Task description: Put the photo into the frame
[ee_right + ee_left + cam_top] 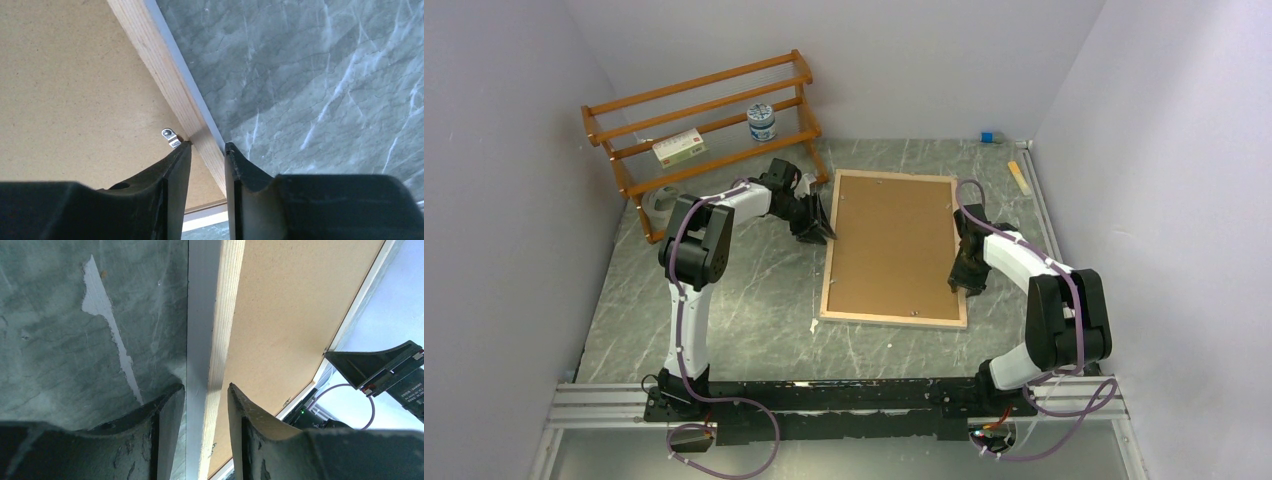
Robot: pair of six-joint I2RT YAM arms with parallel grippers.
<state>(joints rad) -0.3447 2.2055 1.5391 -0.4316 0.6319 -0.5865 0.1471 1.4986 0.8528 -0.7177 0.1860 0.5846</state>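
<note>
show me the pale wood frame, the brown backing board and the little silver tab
pale wood rectangular picture frame point(894, 320): top external view, near rim
brown hardboard backing sheet point(894, 245): top external view, its centre
small silver metal tab point(170, 136): right wrist view, its middle

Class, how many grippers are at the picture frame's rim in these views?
2. The left gripper straddles the frame's left rim, in its far half; the right gripper straddles the right rim, in its near half. No other gripper shows.
</note>
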